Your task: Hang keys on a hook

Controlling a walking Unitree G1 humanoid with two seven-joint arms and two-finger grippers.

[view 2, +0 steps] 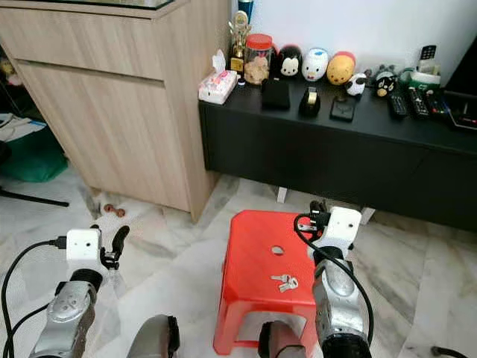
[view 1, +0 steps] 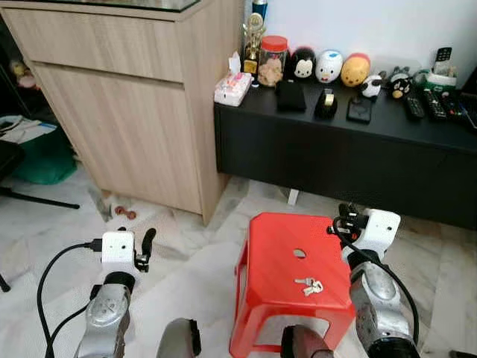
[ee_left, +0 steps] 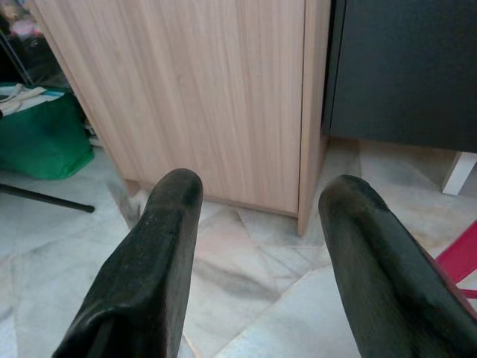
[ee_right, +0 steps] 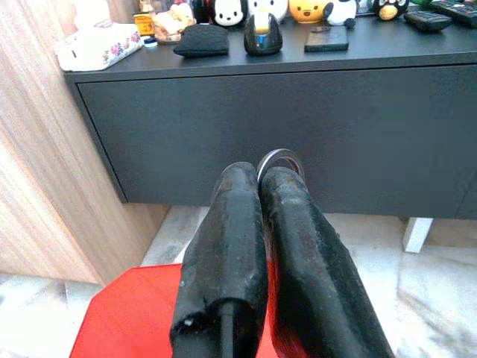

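On top of the red plastic stool, a small bunch of keys lies flat, near the front edge and just past the stool's centre hole. Right gripper hovers above the stool's far right corner, pointing at the black low cabinet; its fingers are pressed together, pinching a thin metal ring that sticks out at the tips. Cannot tell whether any keys hang from that ring. Left gripper is held out over the marble floor left of the stool, fingers spread wide, holding nothing, facing the light wood cabinet. Black cabinet top carries a tissue box, a red-lidded jar, a trophy, three egg-shaped figurines, and remotes at the right end. Green bag sits on the floor far left.
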